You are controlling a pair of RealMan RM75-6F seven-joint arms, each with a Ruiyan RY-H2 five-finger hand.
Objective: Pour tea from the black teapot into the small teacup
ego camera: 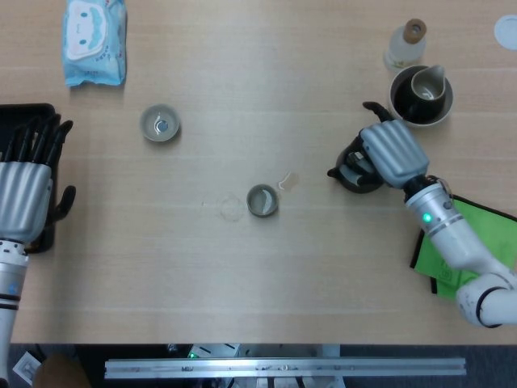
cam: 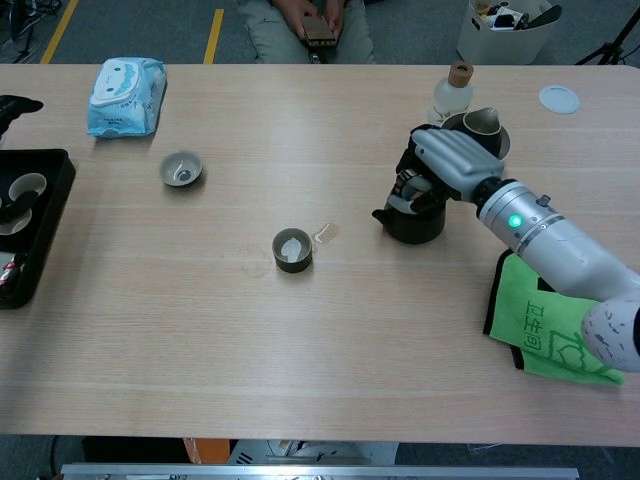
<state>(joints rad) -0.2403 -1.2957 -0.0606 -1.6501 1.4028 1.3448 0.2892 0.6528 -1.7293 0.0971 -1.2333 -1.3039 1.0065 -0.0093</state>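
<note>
The black teapot [ego camera: 352, 173] [cam: 411, 219] stands upright on the table right of centre, spout pointing left. My right hand [ego camera: 393, 153] [cam: 449, 163] lies over its top and handle and grips it. The small teacup [ego camera: 262, 200] [cam: 292, 249] sits mid-table, about a hand's width left of the spout, with pale liquid in it. My left hand [ego camera: 23, 192] hovers at the far left over the black tray [ego camera: 10, 121] [cam: 38, 220], fingers straight and apart, holding nothing.
A second teacup [ego camera: 160, 124] [cam: 181, 168] and a blue tissue pack [ego camera: 95, 40] [cam: 127, 95] lie at the back left. Behind the teapot are a pitcher in a dark bowl [ego camera: 422, 93] [cam: 482, 125] and a corked bottle [ego camera: 406, 44] [cam: 453, 90]. A green cloth [ego camera: 464, 242] [cam: 545, 320] lies at the right.
</note>
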